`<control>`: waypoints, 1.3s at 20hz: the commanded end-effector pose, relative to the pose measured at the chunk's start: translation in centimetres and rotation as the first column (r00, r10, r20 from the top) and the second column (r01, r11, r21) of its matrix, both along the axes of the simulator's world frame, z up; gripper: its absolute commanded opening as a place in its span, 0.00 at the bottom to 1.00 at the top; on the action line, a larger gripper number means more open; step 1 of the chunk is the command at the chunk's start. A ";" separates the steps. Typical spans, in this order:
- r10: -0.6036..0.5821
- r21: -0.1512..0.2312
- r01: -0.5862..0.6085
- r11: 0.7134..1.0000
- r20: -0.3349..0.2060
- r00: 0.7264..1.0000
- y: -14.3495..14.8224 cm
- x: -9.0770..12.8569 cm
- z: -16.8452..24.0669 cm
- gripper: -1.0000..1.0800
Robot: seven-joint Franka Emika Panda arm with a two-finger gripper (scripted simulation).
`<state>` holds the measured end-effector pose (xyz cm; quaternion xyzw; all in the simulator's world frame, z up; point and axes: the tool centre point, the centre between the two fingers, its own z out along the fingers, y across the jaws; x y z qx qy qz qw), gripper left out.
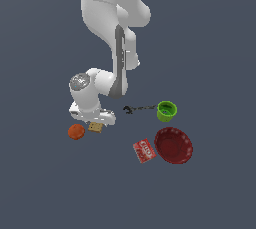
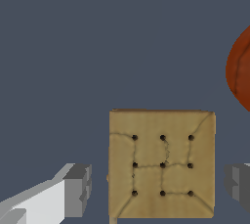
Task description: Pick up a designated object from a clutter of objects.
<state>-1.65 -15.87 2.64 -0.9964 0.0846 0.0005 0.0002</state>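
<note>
A flat slate-grey tabletop (image 1: pixel 45 193) fills everything, and the clutter is strung across it: green cup (image 1: pixel 167 111), thin dark wrench (image 1: pixel 137 108) beside it, dark red bowl (image 1: pixel 173 145), red packet (image 1: pixel 144 150) touching the bowl's edge or nearly so, and off to the exterior view's left the orange ball (image 1: pixel 76 131). Right next to that ball sits the target, the tan cracker (image 2: pixel 161 164), lying flat with its grid of dimples face up. The claw (image 2: pixel 158 185) is down low over it, spread wide, one grey fingertip (image 2: pixel 78 190) on each flank of the cracker with visible gaps on both sides, so nothing is gripped yet. The step in hand looks like the final settle before the squeeze. To do it well, I'd say go straight down so the pads reach the thin edges, keep the cracker centred between the fingers, then close evenly. The ball is near one finger's outer side, so any sideways drift risks nudging it.
</note>
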 end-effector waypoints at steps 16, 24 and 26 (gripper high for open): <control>0.000 0.000 0.000 1.000 0.001 1.000 0.0 0.1 -1.6 0.00; 0.000 0.000 0.000 1.000 0.002 1.000 1.1 0.3 -0.3 0.00; 0.000 0.000 0.000 1.000 0.002 1.000 1.8 0.5 0.6 0.00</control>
